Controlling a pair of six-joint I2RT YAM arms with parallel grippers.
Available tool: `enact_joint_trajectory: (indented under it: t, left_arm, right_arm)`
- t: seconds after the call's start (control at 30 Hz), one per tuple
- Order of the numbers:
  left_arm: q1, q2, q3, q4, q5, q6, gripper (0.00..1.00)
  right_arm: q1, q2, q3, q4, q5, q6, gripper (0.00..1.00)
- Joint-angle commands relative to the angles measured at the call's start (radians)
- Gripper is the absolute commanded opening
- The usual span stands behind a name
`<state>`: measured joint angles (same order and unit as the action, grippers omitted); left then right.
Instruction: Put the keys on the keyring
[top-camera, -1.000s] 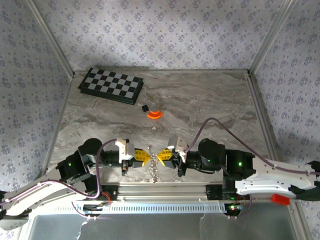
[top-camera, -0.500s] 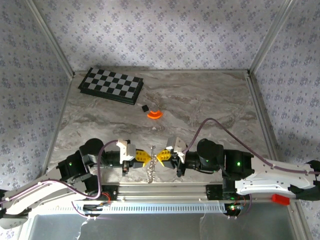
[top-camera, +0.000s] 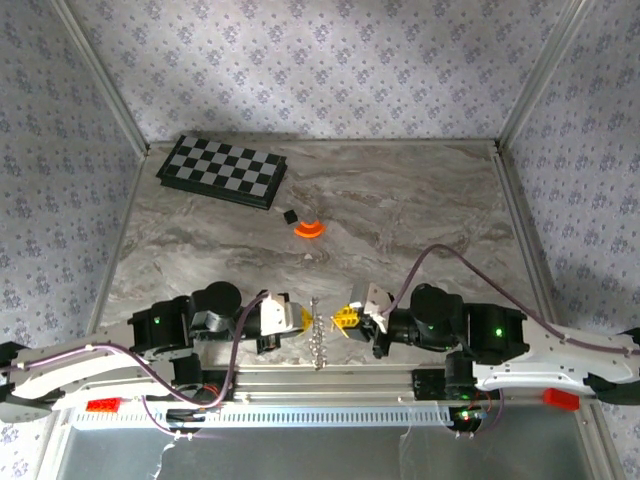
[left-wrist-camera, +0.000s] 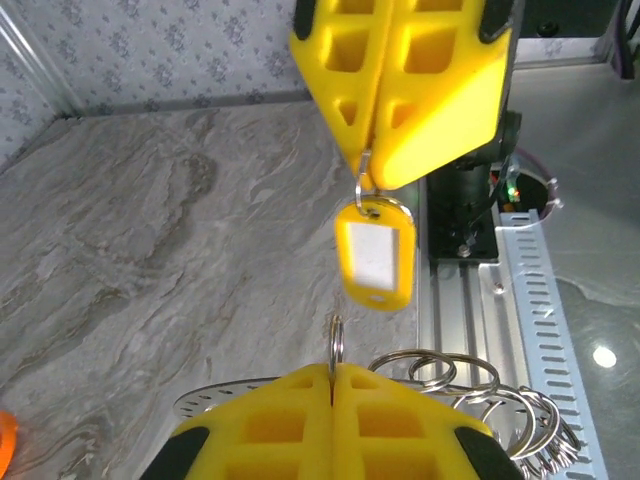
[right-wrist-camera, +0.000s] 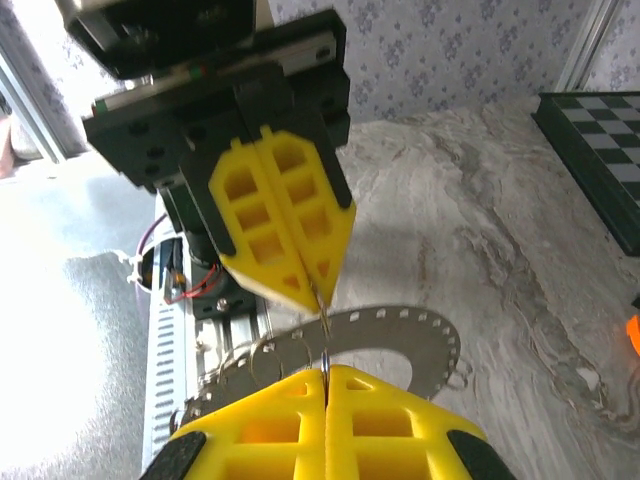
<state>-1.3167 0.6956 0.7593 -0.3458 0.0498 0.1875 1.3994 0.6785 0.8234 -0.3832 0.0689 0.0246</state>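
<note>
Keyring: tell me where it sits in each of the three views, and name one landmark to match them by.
Top external: keyring low centre, a thin vertical silver line.
Left wrist: keyring bottom right, a cluster of wire loops.
Right wrist: keyring lower centre, a perforated silver arc.
Shared landmark: the slotted metal strip along the near edge.

Grey marbled table, three things lying on it, from the far left to the middle.

The black-and-grey checkered board sits flat by the far left corner, turned at a slight angle to the back edge. Just off its near right corner lies a small black cube, and right beside that, a touch nearer the arms, an orange curved piece. Along the near edge runs a metal rail.
</note>
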Motion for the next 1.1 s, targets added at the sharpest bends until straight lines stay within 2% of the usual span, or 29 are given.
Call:
enact_joint_trajectory:
  t: [0.0, 0.23, 0.63, 1.07]
  left_arm:
    - [-0.023, 0.012, 0.063, -0.012, -0.073, 0.049, 0.00]
    - [-0.040, 0.041, 0.083, -0.023, -0.105, 0.075, 0.00]
    - [-0.041, -0.005, 0.089, -0.016, -0.004, 0.051, 0.00]
    - [-0.040, -0.036, 0.081, -0.021, 0.001, 0.038, 0.00]
  right_arm:
    - [0.004, -0.030, -0.018, -0.020, 0.015, -0.051, 0.00]
    - [0.007, -0.020, -0.053, 0.030, 0.027, -0.091, 0.00]
    - [0.011, 0.017, -0.059, 0.120, 0.055, -0.147, 0.00]
    - [0.058, 0.078, -0.025, 0.159, 0.074, -0.169, 0.00]
